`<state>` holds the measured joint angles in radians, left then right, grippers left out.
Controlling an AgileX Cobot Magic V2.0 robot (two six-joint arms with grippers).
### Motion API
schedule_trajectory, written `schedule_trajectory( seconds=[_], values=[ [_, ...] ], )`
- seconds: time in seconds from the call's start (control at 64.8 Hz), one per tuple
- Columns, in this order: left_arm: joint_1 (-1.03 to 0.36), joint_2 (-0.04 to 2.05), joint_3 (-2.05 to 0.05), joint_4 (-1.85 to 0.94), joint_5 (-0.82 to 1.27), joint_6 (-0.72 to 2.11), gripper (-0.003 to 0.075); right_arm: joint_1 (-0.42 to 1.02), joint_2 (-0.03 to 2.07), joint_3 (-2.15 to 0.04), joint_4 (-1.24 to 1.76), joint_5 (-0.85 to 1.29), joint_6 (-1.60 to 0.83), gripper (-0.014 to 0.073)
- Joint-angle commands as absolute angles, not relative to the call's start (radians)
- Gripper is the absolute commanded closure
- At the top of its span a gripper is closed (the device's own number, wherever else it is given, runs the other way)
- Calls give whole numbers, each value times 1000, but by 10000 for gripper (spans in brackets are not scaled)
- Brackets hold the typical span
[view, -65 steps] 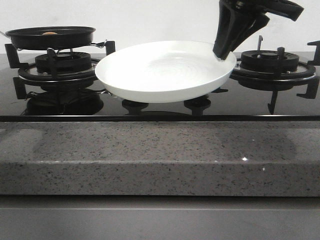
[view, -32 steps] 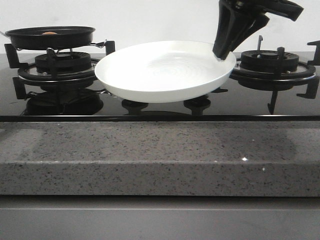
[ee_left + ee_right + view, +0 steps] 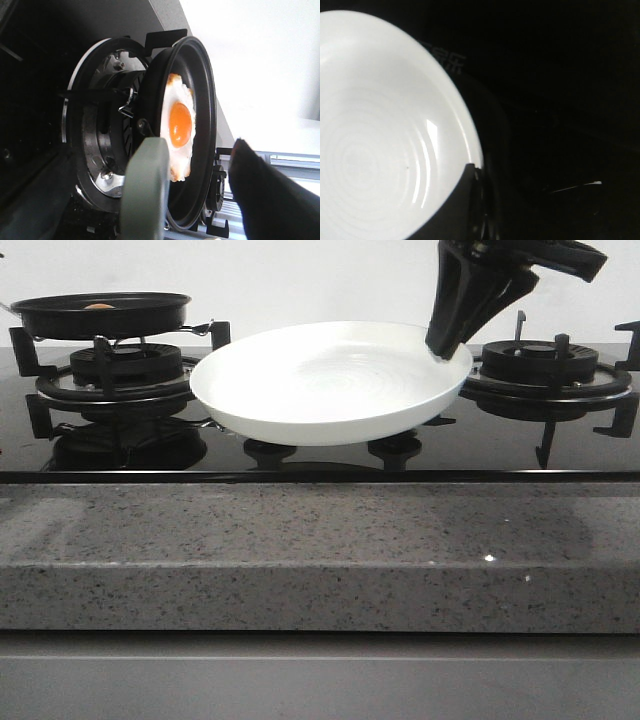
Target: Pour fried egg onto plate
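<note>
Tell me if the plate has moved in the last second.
No. The plate keeps its place against the right burner, held up at its rim by the right end effector.

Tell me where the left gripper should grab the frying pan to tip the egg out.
Probably by its handle, the grey bar pointing toward the left wrist camera; come along it from the pan's outer left side. The rim is low, and the fried egg covers part of the inside.
</note>
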<state>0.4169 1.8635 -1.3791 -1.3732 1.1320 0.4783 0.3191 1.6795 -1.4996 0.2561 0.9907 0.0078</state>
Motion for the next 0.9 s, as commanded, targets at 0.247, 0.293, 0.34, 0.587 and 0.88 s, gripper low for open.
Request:
schedule_trajectory(
  seconds=[0.247,0.293,0.34,0.587,0.88],
  values=[
    [414,1821,-1414,-1456,1182,469,181,317,1635,-1522,275,953,0,655],
    [414,1821,-1414,-1456,1182,452,218,317,1635,-1522,275,953,0,655],
    [414,1821,-1414,-1458,1184,452,260,317,1635,-1522,275,953,0,655],
    [414,1824,-1414,-1493,1208,452,483,317,1635,-1522,275,953,0,655],
    [414,1824,-1414,-1498,1206,452,688,317,1635,-1522,275,953,0,655]
  ],
)
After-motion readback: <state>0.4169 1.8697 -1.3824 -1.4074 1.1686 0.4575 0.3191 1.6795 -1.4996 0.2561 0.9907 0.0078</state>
